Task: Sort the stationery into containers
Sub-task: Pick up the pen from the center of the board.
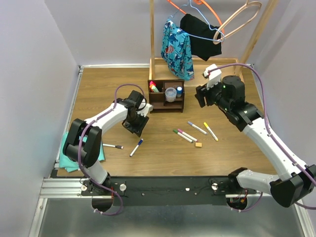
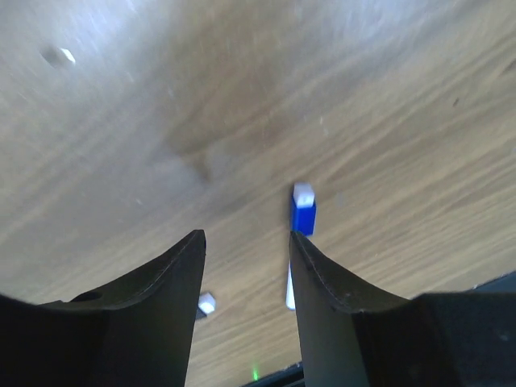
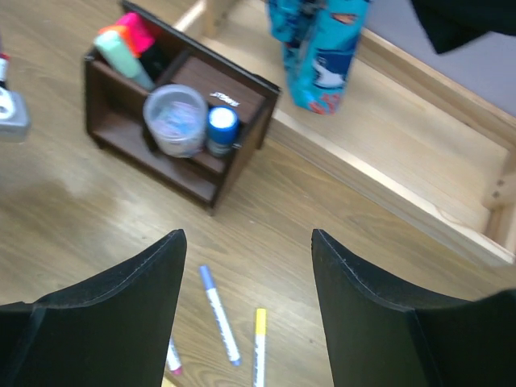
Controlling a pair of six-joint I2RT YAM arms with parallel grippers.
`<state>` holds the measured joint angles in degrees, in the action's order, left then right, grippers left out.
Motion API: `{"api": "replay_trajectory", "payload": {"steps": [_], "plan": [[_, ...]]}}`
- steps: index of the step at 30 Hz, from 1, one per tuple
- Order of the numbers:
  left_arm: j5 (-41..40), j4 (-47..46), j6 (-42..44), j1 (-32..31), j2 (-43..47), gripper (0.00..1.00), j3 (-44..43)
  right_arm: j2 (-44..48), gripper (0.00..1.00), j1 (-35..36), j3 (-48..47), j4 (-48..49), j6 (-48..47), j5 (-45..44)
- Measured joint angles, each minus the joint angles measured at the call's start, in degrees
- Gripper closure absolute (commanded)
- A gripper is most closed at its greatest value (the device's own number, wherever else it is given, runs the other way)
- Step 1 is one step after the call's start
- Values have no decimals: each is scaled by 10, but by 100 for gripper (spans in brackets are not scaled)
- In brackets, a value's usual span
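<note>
The dark brown organizer [image 1: 159, 99] stands mid-table and holds highlighters [image 1: 154, 87], a clear tub [image 1: 171, 94] and a blue-capped item [image 1: 179, 91]; it also shows in the right wrist view [image 3: 105, 105]. My left gripper [image 1: 136, 126] is open and empty, low over the table, just above a blue-capped marker [image 1: 137, 147] that lies by its right finger [image 2: 303, 214]. A black-capped marker [image 1: 113, 146] lies to the left. My right gripper [image 1: 201, 96] is open and empty, raised right of the organizer. Below it lie lavender [image 3: 218, 314], yellow [image 3: 260, 343], pink [image 1: 187, 135] and green [image 1: 181, 136] markers and a tan eraser [image 1: 198, 144].
A folded teal cloth [image 1: 101, 150] lies at the near left under my left arm. The clothes rack's light wooden tray [image 3: 403, 153] runs behind the organizer, with a teal patterned garment [image 1: 177, 47] and a black one [image 1: 200, 34] hanging over it.
</note>
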<state>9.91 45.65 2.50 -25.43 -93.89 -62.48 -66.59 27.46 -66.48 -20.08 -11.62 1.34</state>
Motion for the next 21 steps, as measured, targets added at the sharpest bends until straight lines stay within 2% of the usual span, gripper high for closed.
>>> {"api": "replay_trajectory", "payload": {"steps": [6,21], "plan": [[-5,-12,-6,-13,-18,46,-34,8,29,-26,3,-2,-2,-6],[-27,-10,-7,-58,-42,46,-7,30,28,-28,47,1,-4,-4]]}}
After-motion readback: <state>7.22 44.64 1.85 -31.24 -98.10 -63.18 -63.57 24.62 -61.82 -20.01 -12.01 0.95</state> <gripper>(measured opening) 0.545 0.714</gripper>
